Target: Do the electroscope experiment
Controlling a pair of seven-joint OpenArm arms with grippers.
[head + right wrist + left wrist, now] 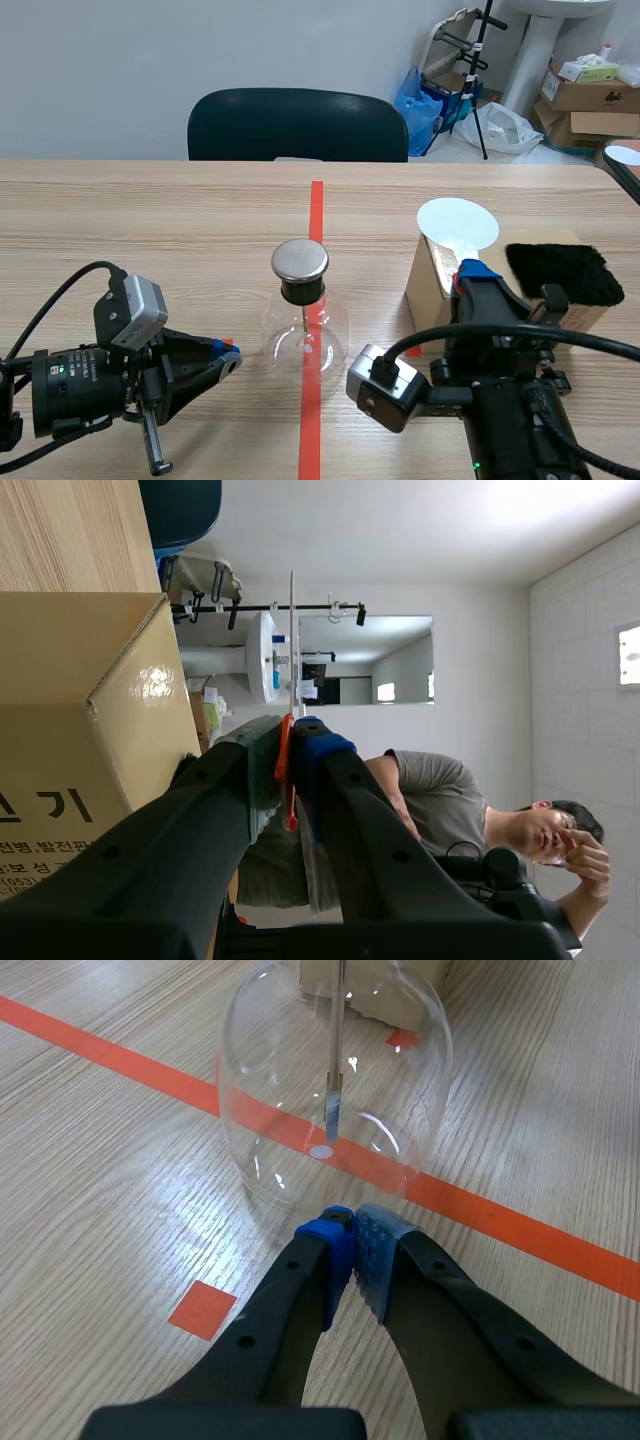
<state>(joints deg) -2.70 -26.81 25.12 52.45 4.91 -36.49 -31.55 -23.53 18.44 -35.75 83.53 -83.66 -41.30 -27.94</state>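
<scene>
Paddle first: the right pincer (pixel 478 275) is clamped on the handle of the white paddle (pixel 457 222). Its long axis runs six to twelve, round disc at the twelve end, raised over the cardboard box (pixel 428 288). The wrist view shows the thin plate edge-on, pinched between both pads.

The electroscope flask (pixel 305 335) stands on the red centre line, its metal cap (pixel 299 260) at about nine o'clock from that disc. That's the gap that matters. I'd judge the paddle has to swing across to nine to meet the cap. The black fur pad (pixel 563 272) lies on the box at three to four o'clock, the other way.

The left pincer (pixel 228 360) is closed on nothing, tips together, with the glass just ahead at about three o'clock. It's nearer the flask but empty. Nothing stands between paddle and cap.
</scene>
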